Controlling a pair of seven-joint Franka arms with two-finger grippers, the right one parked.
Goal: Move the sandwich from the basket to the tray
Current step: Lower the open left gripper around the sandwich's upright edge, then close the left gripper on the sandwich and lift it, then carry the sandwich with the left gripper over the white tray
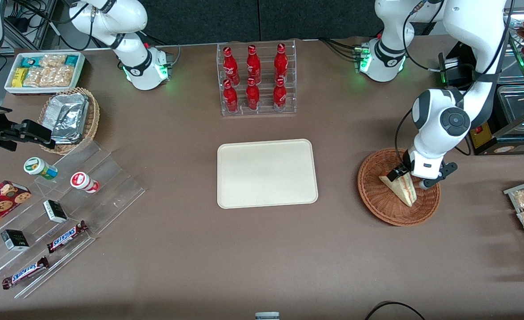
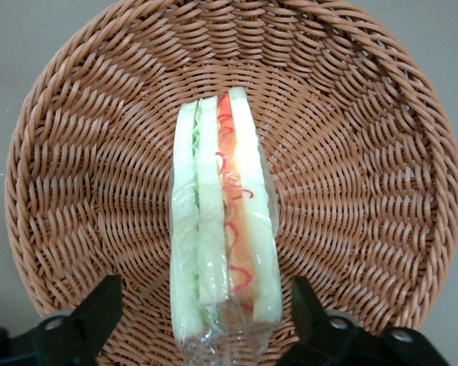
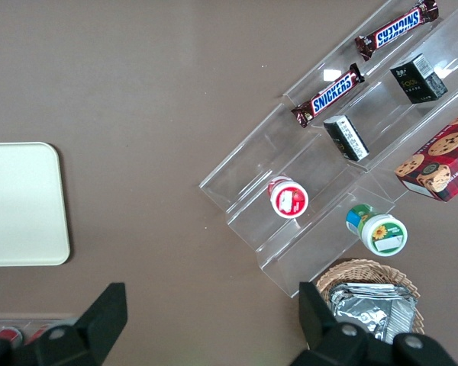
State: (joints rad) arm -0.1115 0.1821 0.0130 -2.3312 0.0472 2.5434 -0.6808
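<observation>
Gripper point(image 1: 407, 177) poised over the sandwich point(image 1: 402, 189) in the basket point(image 1: 379, 202).

Your gripper's fingers point(image 2: 99, 309) stand apart, one on each side of the sandwich's wrapped end, touching nothing that you can see. The sandwich lies in the middle of the basket, filling edge up, and its long axis runs straight away from the gripper, so the jaws would close across its narrow width. How far down the fingers reach beside the wrap is hard to judge from the wrist view. The tray point(image 1: 266, 198) sits well apart, toward the table's middle, with nothing on it.
</observation>
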